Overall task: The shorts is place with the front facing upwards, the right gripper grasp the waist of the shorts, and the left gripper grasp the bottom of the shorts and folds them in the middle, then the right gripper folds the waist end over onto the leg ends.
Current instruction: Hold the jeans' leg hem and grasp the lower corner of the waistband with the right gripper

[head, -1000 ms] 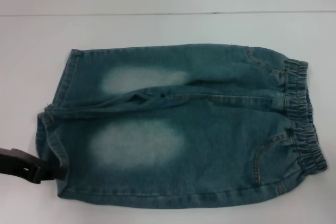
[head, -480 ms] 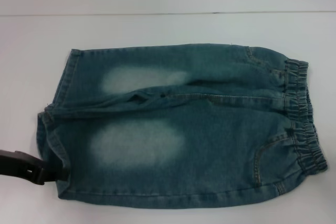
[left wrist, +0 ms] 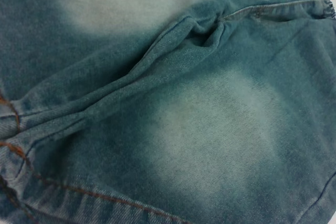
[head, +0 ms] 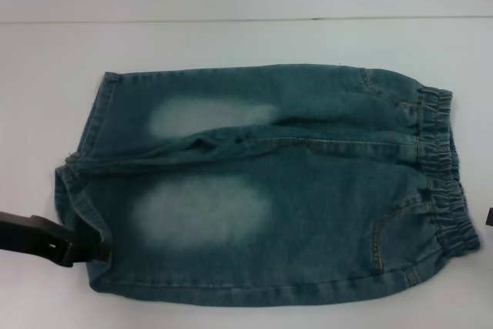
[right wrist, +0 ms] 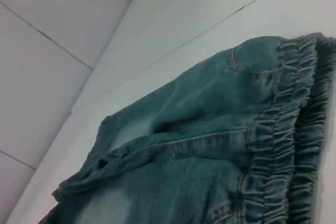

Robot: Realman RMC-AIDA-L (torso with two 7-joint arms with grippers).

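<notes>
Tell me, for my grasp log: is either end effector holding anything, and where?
Cannot tell: the left end effector meets the blue-green denim shorts at a leg hem.

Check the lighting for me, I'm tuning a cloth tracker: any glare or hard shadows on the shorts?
Head view: soft even light on the shorts and table, no glare; faint shadow under the left claw at the leg hem. Left wrist view: shade only in the crease between the legs. Right wrist view: small shadows in the waist gathers, no hotspots.
</notes>
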